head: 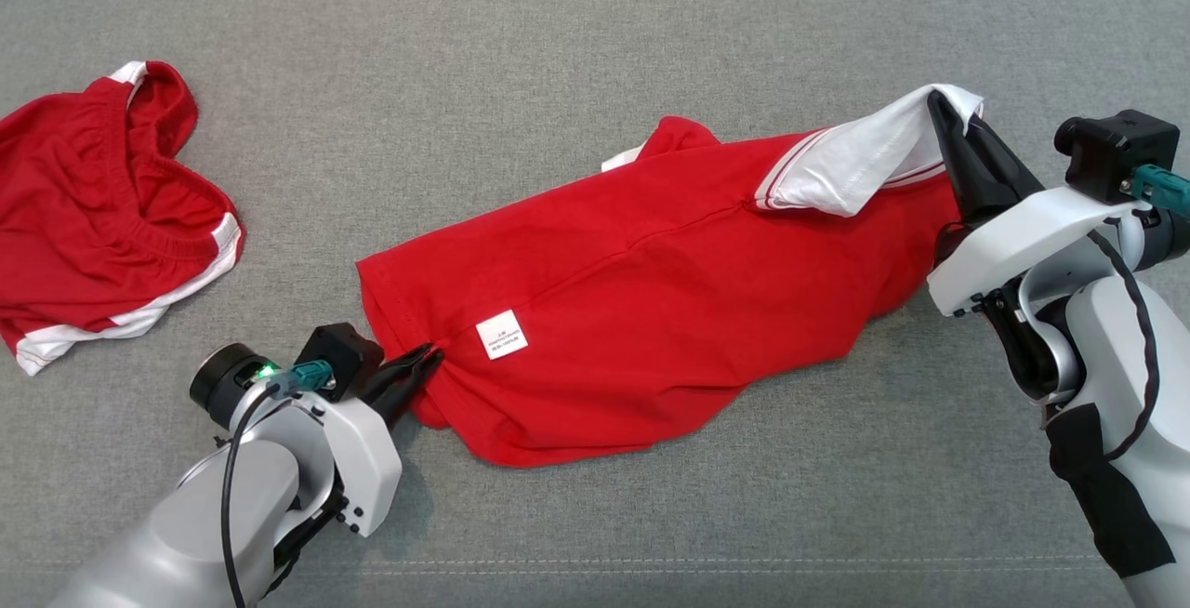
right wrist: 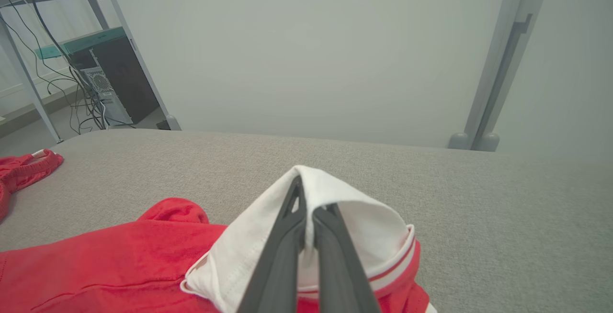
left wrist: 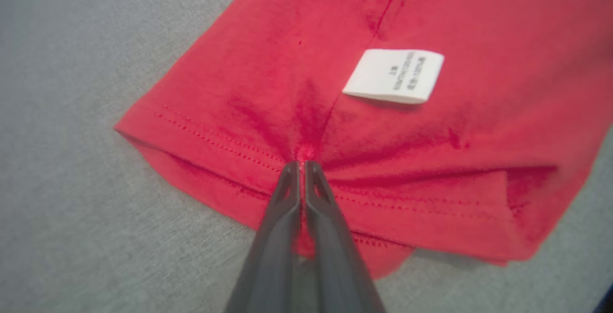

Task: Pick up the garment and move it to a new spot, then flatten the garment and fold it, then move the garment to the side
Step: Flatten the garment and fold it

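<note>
Both grippers grip the red cotton polo shirt lying mid-way on the grey woven surface, left gripper pinching its stitched hem, right gripper holding up its white collar, apparently to stretch it flat for folding.

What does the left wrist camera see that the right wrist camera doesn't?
Left wrist view, not the right one: the white label and the stitched hem, pinched by the left gripper. Right wrist view, not the left one: the white collar, pinched by the right gripper, a second red garment, a shelf with cables and a pale wall. Both: the red shirt on the grey surface.
</note>
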